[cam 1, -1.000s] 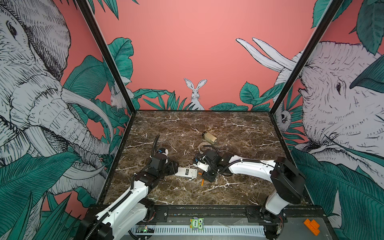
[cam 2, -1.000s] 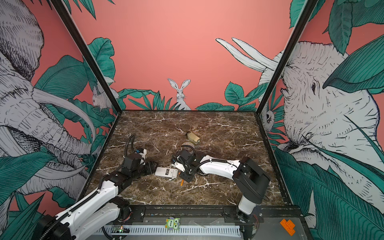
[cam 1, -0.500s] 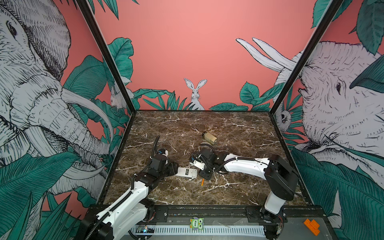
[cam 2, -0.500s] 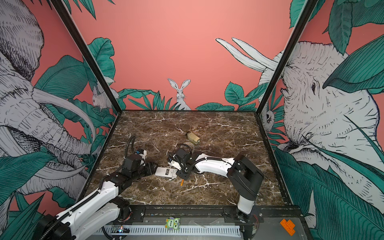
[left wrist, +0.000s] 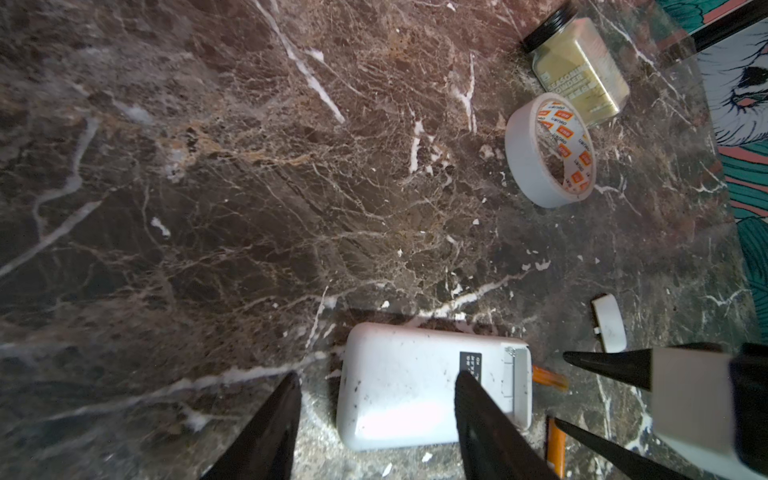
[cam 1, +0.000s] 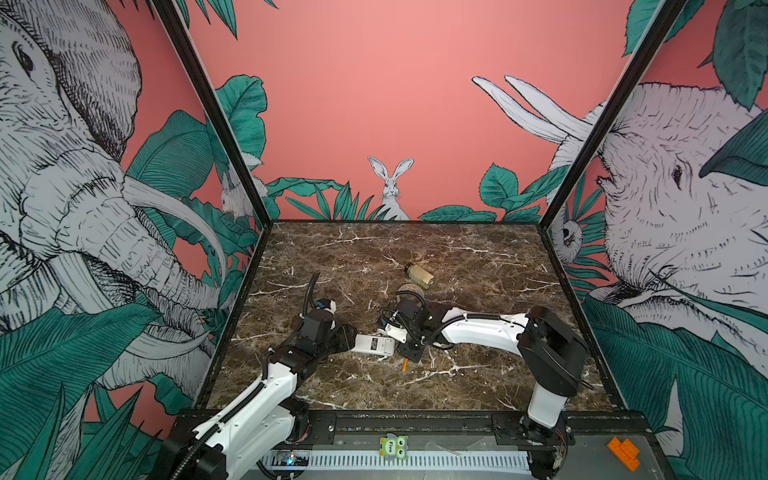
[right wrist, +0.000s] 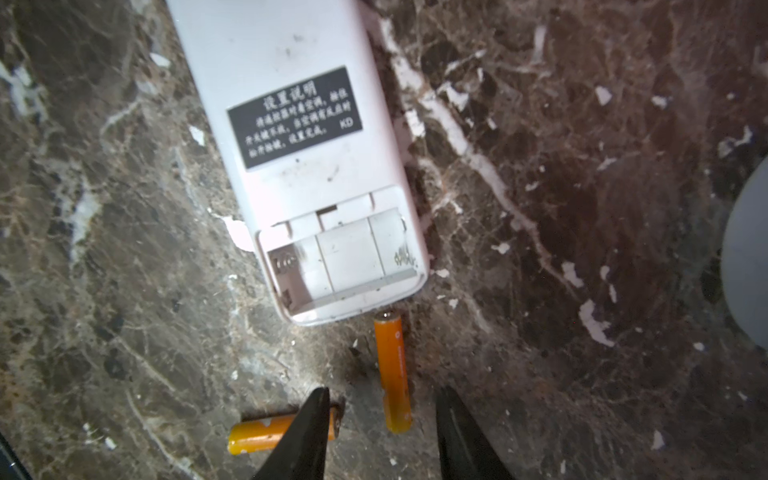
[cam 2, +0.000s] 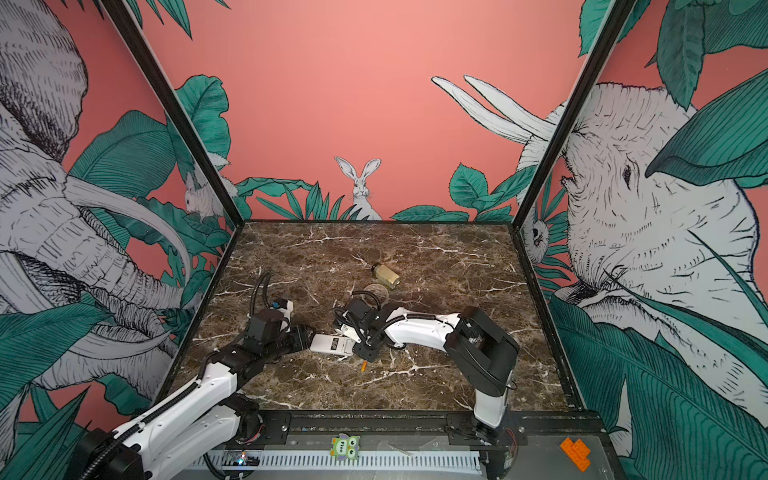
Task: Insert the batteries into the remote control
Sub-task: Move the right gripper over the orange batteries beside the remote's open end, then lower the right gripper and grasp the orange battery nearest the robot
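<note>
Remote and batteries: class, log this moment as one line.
remote: back up, bay empty | batteries: both on table | right claw: open, astride one battery

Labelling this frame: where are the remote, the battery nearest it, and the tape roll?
remote (right wrist: 295,118), right wrist view, its dark label
battery nearest the remote (right wrist: 392,374), right wrist view, middle of its body
tape roll (left wrist: 524,163), left wrist view, its white outer wall
</note>
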You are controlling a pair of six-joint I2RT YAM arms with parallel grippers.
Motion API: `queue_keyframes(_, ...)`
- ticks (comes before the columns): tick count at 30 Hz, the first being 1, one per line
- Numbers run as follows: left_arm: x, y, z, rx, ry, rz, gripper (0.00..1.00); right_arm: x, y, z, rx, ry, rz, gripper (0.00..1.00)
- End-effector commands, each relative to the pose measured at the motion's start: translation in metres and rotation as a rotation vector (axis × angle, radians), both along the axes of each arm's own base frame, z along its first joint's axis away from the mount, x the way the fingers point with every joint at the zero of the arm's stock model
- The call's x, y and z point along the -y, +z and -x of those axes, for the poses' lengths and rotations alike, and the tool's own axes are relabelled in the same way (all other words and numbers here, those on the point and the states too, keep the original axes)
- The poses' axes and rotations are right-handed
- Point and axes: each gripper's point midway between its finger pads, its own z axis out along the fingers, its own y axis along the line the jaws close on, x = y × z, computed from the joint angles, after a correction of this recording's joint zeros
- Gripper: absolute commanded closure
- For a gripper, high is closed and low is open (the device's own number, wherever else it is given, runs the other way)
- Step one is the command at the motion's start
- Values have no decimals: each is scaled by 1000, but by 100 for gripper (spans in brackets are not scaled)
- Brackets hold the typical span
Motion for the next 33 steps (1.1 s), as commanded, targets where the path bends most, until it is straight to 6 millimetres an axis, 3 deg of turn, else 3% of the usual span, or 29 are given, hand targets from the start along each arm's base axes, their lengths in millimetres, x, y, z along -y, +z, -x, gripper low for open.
queue_keyframes(1,-2,-3,1,4,4,2,40,-4,-1,0,5,16,10,59)
queue_keyframes(15,-3,-2,3,7,5,5,40,0,4,0,15,-6,26,61)
queue_keyframes(28,0,-3,6,-9,-38,-17,40,7,22,10,-22,-142,-65,57)
queue_keyframes(33,0,-3,5,-2,-37,-9,40,13,24,15,-85,-278,-78,57)
